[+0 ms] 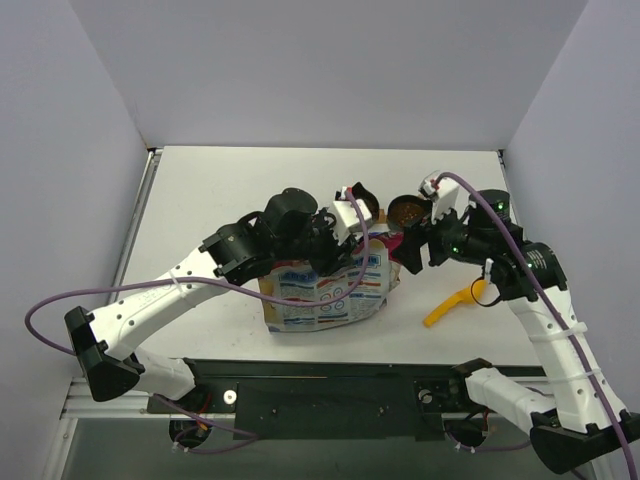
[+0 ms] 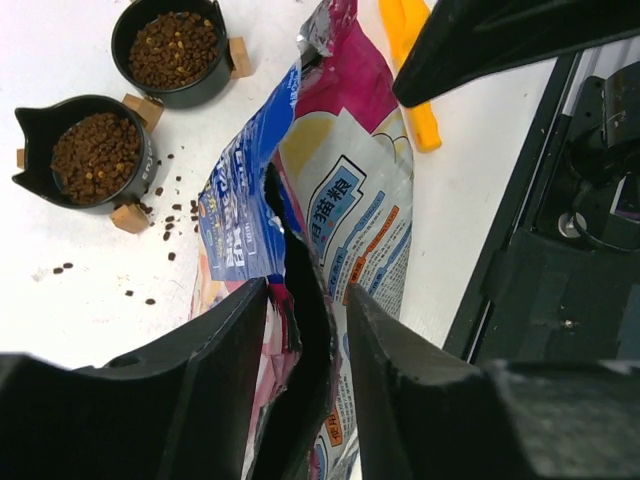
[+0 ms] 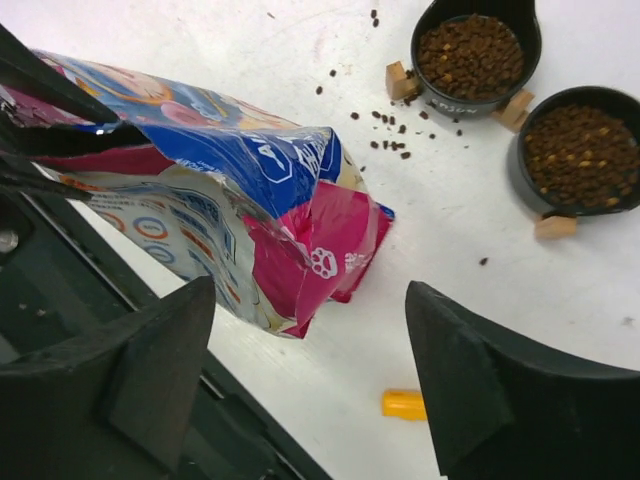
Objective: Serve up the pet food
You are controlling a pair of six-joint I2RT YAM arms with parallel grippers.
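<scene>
Both bowls (image 2: pixel 185 97) hold kibble (image 3: pixel 470 55) (some spilled); bag (image 1: pixel 325 295) is upright. Right pincer (image 3: pixel 310 295) released, empty. Left pincer (image 2: pixel 308 292) straddles bag edge, grip unclear. Serving looks done; next, set bag aside.

Bag (image 3: pixel 300 190): magenta edges, blue panel, white back with blue print, white paw print on pink. Kibble (image 3: pixel 470 55) brown. Bowls (image 3: pixel 470 100) black. Scoop (image 1: pixel 448 308) yellow-orange. Counter (image 3: pixel 560 300) white, brown specks. Blocks (image 3: pixel 555 227) by bowls tan wood.
</scene>
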